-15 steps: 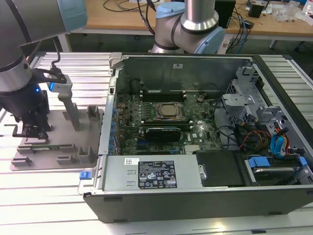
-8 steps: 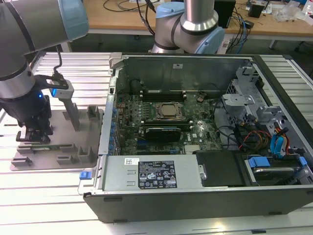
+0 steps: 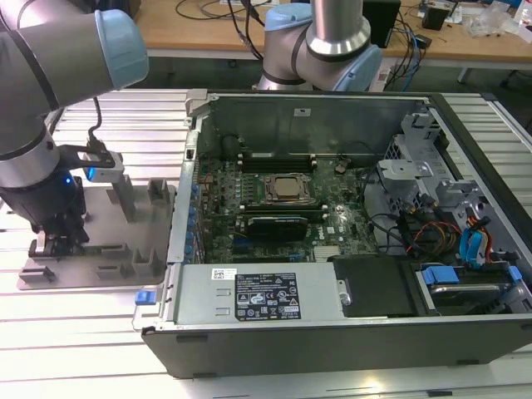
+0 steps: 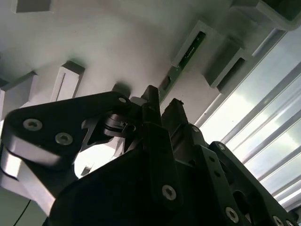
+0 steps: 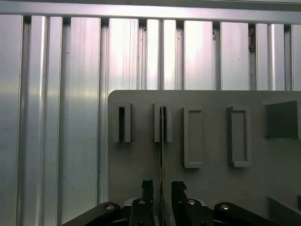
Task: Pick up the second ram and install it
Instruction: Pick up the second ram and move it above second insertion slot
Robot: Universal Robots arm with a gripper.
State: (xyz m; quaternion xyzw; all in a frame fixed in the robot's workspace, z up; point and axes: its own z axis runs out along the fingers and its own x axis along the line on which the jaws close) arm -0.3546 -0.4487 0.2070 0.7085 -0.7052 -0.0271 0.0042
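Observation:
The second ram (image 5: 162, 141) stands on its long edge in a slot of the grey holder tray (image 3: 108, 249), which lies on the table at the exterior view's left. In the second wrist view the ram (image 4: 187, 52) shows as a thin green strip running in between my fingers. My gripper (image 5: 162, 188) is down at the tray (image 5: 207, 141), with one black finger on each side of the ram's near end. A narrow gap shows on both sides of the board, so the gripper is open around it. In the exterior view the gripper (image 3: 58, 241) sits low at the tray's near left end.
The open computer case (image 3: 332, 332) lies to the exterior view's right of the tray, with the CPU socket (image 3: 287, 189) in the middle of its motherboard and memory slots (image 3: 278, 156) behind it. Several other slots and blocks (image 5: 237, 136) stick up from the tray. Ribbed aluminium table (image 5: 56, 94) surrounds it.

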